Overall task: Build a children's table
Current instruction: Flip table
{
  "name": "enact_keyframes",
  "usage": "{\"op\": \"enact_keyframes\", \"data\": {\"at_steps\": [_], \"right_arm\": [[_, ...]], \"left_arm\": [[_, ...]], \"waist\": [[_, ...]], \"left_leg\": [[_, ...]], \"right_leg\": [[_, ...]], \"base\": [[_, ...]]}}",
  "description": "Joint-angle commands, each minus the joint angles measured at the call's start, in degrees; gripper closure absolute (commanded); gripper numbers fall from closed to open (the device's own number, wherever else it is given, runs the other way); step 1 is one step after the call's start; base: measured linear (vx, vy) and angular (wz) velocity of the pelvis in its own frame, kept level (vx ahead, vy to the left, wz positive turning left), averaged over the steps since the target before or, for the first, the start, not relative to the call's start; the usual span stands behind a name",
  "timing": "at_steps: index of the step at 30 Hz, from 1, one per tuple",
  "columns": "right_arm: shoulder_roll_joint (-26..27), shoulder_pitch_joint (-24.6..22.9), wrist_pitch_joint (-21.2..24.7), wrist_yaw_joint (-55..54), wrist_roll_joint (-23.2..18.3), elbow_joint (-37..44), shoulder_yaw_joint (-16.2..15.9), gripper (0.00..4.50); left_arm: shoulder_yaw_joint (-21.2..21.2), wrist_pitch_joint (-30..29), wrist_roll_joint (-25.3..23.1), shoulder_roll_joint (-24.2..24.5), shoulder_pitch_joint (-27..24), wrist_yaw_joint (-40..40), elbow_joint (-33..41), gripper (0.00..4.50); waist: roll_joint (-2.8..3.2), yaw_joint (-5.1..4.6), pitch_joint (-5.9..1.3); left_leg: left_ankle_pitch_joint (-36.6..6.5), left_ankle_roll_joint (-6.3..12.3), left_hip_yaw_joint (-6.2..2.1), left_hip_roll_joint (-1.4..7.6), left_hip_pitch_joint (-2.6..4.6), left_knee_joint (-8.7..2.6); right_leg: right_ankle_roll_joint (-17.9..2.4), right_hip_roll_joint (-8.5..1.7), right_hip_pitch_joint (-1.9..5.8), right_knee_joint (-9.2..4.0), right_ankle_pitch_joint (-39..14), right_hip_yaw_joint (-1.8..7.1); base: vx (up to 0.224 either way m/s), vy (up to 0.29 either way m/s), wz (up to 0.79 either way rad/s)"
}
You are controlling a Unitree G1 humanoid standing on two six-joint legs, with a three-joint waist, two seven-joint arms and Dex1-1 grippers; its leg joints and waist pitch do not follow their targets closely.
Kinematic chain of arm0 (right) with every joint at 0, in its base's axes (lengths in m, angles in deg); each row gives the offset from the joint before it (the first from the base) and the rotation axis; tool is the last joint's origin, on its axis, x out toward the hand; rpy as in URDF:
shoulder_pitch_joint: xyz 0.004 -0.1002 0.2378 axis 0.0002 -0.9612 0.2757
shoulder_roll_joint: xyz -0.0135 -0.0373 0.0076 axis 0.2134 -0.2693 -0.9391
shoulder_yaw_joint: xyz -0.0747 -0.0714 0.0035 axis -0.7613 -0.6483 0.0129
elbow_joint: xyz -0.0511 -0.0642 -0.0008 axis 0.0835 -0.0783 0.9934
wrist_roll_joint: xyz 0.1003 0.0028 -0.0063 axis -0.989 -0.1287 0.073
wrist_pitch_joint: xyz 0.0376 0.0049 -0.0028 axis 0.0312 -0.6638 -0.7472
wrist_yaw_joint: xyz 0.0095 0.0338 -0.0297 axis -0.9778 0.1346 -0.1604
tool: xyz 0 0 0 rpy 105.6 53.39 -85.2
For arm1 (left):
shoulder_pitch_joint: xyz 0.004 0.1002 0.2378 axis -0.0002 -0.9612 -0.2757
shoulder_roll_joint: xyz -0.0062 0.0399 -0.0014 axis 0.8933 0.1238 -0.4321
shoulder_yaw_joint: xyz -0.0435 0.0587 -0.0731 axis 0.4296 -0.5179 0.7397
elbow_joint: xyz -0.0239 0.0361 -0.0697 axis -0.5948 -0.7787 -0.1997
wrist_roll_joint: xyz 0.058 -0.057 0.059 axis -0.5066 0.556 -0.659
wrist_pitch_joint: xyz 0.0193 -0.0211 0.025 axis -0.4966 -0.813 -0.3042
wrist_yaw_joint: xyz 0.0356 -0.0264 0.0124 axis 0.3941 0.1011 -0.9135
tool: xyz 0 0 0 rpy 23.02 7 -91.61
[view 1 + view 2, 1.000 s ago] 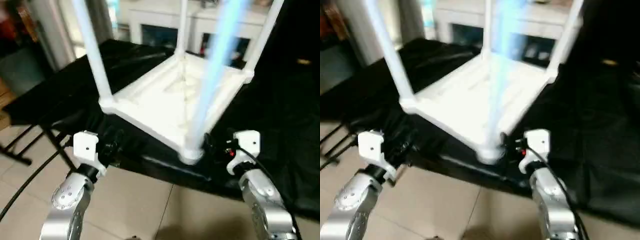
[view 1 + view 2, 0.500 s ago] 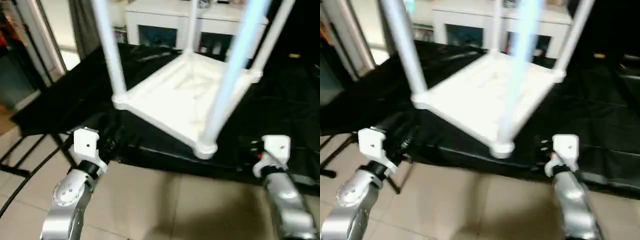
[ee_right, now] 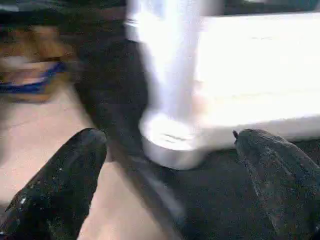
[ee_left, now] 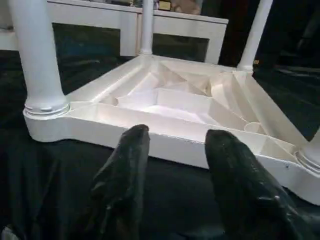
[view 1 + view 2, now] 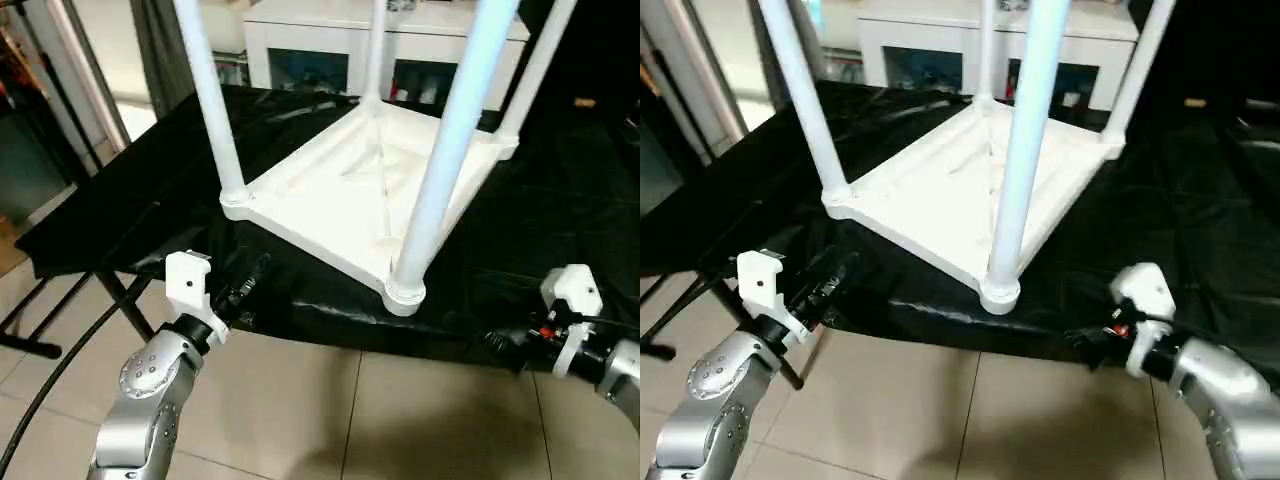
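Here, from the head views, the children's table point(image 5: 355, 195) lies upside down on the black-sheeted table point(image 5: 560, 200), near its front edge — all white, four round legs standing up from its corner sockets; a second ago the right gripper point(image 5: 1087, 347) sat right by the nearest corner socket, and it has since swung out to the right, clear of it. In the left wrist view the left gripper point(image 4: 175, 137) stands parted and empty just before the tabletop's rim. In the right wrist view the right gripper's fingers point(image 3: 65, 175) are spread wide around nothing — the nearest leg point(image 3: 167, 75) beyond them.
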Motion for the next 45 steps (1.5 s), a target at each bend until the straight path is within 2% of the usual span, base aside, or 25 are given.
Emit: {"op": "enact_keyframes", "data": {"at_steps": [1,2,3,4,5,6,9,15,16,18,20,23,24,28,33,34,36,37,38,39,40,41,42,43,45], "right_arm": [[-0.16,1.91,0.32,1.35,1.82,0.39,-2.79,0.00],[2.02,4.52,-2.53,-2.28,4.80,-2.19,-2.57,0.00],[3.41,6.28,-4.23,-4.82,6.46,-3.85,-2.25,0.00],[5.17,8.25,-5.04,-7.02,6.71,-5.56,-1.55,0.00],[6.00,9.42,-4.75,-8.18,6.23,-6.21,-1.06,0.00],[6.48,10.00,-3.70,-8.15,4.94,-6.26,-0.91,0.00],[7.69,10.44,-1.54,-7.05,2.36,-5.15,-2.04,0.00],[13.35,13.31,-2.62,-8.91,2.77,-8.02,-3.82,0.00],[14.14,13.95,-3.79,-10.12,3.91,-9.14,-4.32,0.00],[17.72,17.15,-5.16,-17.27,8.32,-14.28,-5.66,0.00],[19.00,18.26,-5.56,-20.78,10.15,-16.16,-5.76,0.00],[22.45,19.76,-5.49,-27.19,11.19,-19.23,-4.04,0.00],[23.28,19.65,-5.67,-29.12,11.50,-20.04,-3.14,0.00],[23.23,18.48,-7.50,-30.88,11.89,-21.23,-1.18,0.00],[21.63,16.76,-8.68,-32.13,12.10,-21.27,1.22,0.00],[20.36,15.76,-8.81,-32.42,11.92,-21.01,2.50,0.00],[17.14,13.90,-9.35,-33.37,11.52,-21.13,6.37,0.00],[16.28,13.44,-9.54,-33.72,11.47,-21.26,7.60,0.00],[15.35,13.63,-10.04,-35.22,12.02,-22.27,9.08,0.00],[14.03,14.54,-10.91,-38.58,13.97,-24.46,10.36,0.00],[13.61,14.84,-11.21,-39.72,14.65,-25.18,10.74,0.00],[13.25,15.31,-11.86,-40.89,15.17,-26.12,11.24,0.00],[13.30,16.19,-13.19,-40.88,15.29,-27.33,11.02,0.00],[13.29,16.29,-13.32,-40.91,15.38,-27.47,10.93,0.00],[13.26,16.85,-14.14,-41.02,16.07,-28.29,10.24,0.00]], "left_arm": [[-1.17,-1.02,1.55,0.60,-0.23,2.22,0.88,2.11],[-1.47,-1.28,1.85,0.95,-0.63,2.97,1.40,2.11],[-1.62,-1.59,1.97,1.15,-0.85,3.47,1.75,1.95],[-1.75,-1.99,2.22,1.36,-1.20,3.97,2.23,1.89],[-1.79,-2.34,2.41,1.45,-1.33,4.33,2.47,1.89],[-1.76,-2.62,2.52,1.57,-1.46,4.55,2.61,1.78],[-1.60,-2.83,2.91,1.84,-1.86,5.47,2.80,1.57],[-1.44,-2.71,2.94,2.48,-0.86,6.30,1.40,1.12],[-1.26,-2.45,2.66,2.43,-0.50,6.18,0.88,1.05],[-1.29,-1.70,1.23,2.82,0.57,5.51,-0.45,1.00],[-1.26,-1.63,0.81,2.91,0.80,5.08,-0.73,0.82],[-1.23,-1.62,0.40,3.13,0.83,4.70,-0.52,0.61],[-1.14,-1.79,0.49,3.17,0.67,4.58,-0.10,0.50],[-1.16,-2.11,0.53,3.19,-0.06,4.42,0.71,0.17],[-0.78,-1.91,-0.12,2.79,-0.47,3.22,0.92,0.04],[-0.37,-1.82,-0.05,2.61,-0.36,2.70,0.81,0.04],[0.35,-2.04,0.75,2.30,0.17,2.31,0.77,0.04],[0.47,-2.16,1.09,2.27,0.29,2.39,0.83,0.04],[0.43,-2.33,1.05,2.29,0.60,2.30,0.69,0.04],[0.09,-2.33,0.68,2.37,1.26,2.37,0.21,0.04],[-0.02,-2.31,0.54,2.39,1.48,2.38,0.05,0.04],[-0.16,-2.35,0.35,2.34,1.86,2.28,-0.21,0.04],[-0.20,-2.57,0.00,1.86,3.08,1.40,-0.99,0.04],[-0.21,-2.58,-0.05,1.80,3.21,1.32,-1.08,0.04],[-0.24,-2.67,-0.37,1.47,3.95,0.71,-1.54,0.04]], "waist": [[-1.14,0.33,-2.51],[-1.43,0.40,-2.53],[-1.24,0.40,-2.58],[-1.77,0.21,-2.65],[-1.93,0.18,-2.53],[-1.75,0.30,-2.50],[-1.64,0.58,-2.40],[-1.42,0.91,-2.30],[-1.65,0.84,-2.30],[-1.50,0.63,-2.27],[-1.64,0.57,-2.54],[-2.09,0.67,-2.72],[-2.06,0.94,-2.85],[-2.07,1.44,-2.73],[-2.34,1.44,-2.47],[-2.37,1.38,-2.47],[-1.86,1.58,-2.42],[-2.34,1.67,-2.48],[-1.67,1.79,-2.52],[-1.68,1.68,-2.46],[-2.07,1.68,-2.57],[-1.99,1.68,-2.51],[-1.47,1.61,-2.63],[-1.35,1.39,-2.59],[-1.65,1.05,-2.58]], "left_leg": [[-4.66,8.05,-0.93,3.58,-0.22,-5.86],[-3.40,7.66,-0.80,3.54,-0.23,-5.85],[-2.81,7.31,-0.78,3.53,-0.17,-5.82],[-0.90,6.88,-0.56,3.28,-0.44,-5.71],[-1.14,6.90,-0.46,3.26,-0.35,-5.76],[-1.87,6.82,-0.37,3.32,-0.07,-5.70],[-2.67,6.97,-0.27,3.42,0.03,-5.74],[-5.06,4.20,-0.06,3.54,0.07,-6.29],[-5.85,3.51,0.00,3.49,0.07,-6.35],[-6.49,2.03,0.16,3.25,0.13,-6.46],[-5.46,1.01,0.24,3.14,0.21,-6.34],[-1.79,1.91,0.50,3.00,0.12,-6.07],[-0.65,2.45,0.52,2.96,0.15,-5.98],[-0.53,3.10,0.63,3.16,0.13,-6.02],[-4.17,2.05,0.76,3.30,0.21,-6.44],[-4.48,1.70,0.92,3.37,0.18,-6.45],[-4.92,1.21,1.09,3.39,0.56,-6.39],[-4.33,1.22,1.15,3.35,0.39,-6.31],[-4.13,1.13,1.13,3.25,0.40,-6.26],[-4.05,1.00,1.15,3.24,0.34,-6.32],[-3.51,0.69,1.33,2.99,0.45,-6.09],[-3.45,0.67,1.30,2.97,0.28,-6.10],[-3.75,0.70,1.29,2.92,0.28,-6.03],[-4.09,0.70,1.24,2.92,0.21,-6.04],[-4.49,1.09,1.16,2.96,-0.15,-6.05]], "right_leg": [[-13.43,-1.74,1.79,-3.04,-5.06,0.84],[-13.70,-1.62,1.59,-2.95,-4.57,0.82],[-14.10,-1.61,1.33,-2.79,-4.44,0.80],[-14.56,-1.50,1.25,-2.42,-3.25,0.84],[-14.57,-1.42,1.17,-2.59,-3.65,0.86],[-14.89,-1.36,1.09,-2.46,-3.80,0.96],[-14.96,-1.19,1.11,-2.39,-2.87,1.01],[-14.09,-1.02,0.92,-2.39,-4.36,1.07],[-13.86,-0.97,0.97,-2.46,-4.69,1.10],[-13.57,-0.92,0.69,-2.57,-5.78,1.14],[-13.24,-0.94,0.73,-2.44,-5.18,1.17],[-13.37,-0.83,0.77,-2.10,-0.69,1.26],[-13.61,-0.78,0.86,-1.90,0.71,1.21],[-13.79,-0.73,0.79,-1.79,1.49,1.17],[-12.83,-0.67,0.81,-2.18,-2.39,1.22],[-12.41,-0.73,0.82,-2.25,-2.92,1.25],[-12.39,-0.53,0.56,-2.35,-2.20,1.29],[-12.29,-0.52,0.79,-2.32,-1.14,1.27],[-12.39,-0.53,0.76,-2.19,-0.64,1.28],[-12.37,-0.50,0.74,-2.31,-0.55,1.22],[-12.62,-0.34,0.71,-2.32,-0.26,1.12],[-12.65,-0.41,0.81,-2.29,-0.37,1.14],[-12.61,-0.48,0.89,-2.29,-0.34,1.08],[-12.70,-0.42,0.84,-2.25,-0.39,1.04],[-12.61,-0.57,1.18,-2.34,-0.85,1.02]], "base": [[0.000,0.000,0.00],[0.000,0.000,0.00],[0.000,0.000,0.00],[0.000,0.000,0.00],[0.000,0.000,0.00],[0.000,0.000,0.00],[0.000,0.000,0.00],[0.000,0.000,0.00],[0.000,0.000,0.00],[0.000,0.000,0.00],[0.000,0.000,0.00],[0.000,0.000,0.00],[0.000,0.000,0.00],[0.000,0.000,0.00],[0.000,0.000,0.00],[0.000,0.000,0.00],[0.000,0.000,0.00],[0.000,0.000,0.00],[0.000,0.000,0.00],[0.000,0.000,0.00],[0.000,0.000,0.00],[0.000,0.000,0.00],[0.000,0.000,0.00],[0.000,0.000,0.00],[0.000,0.000,0.00]]}}
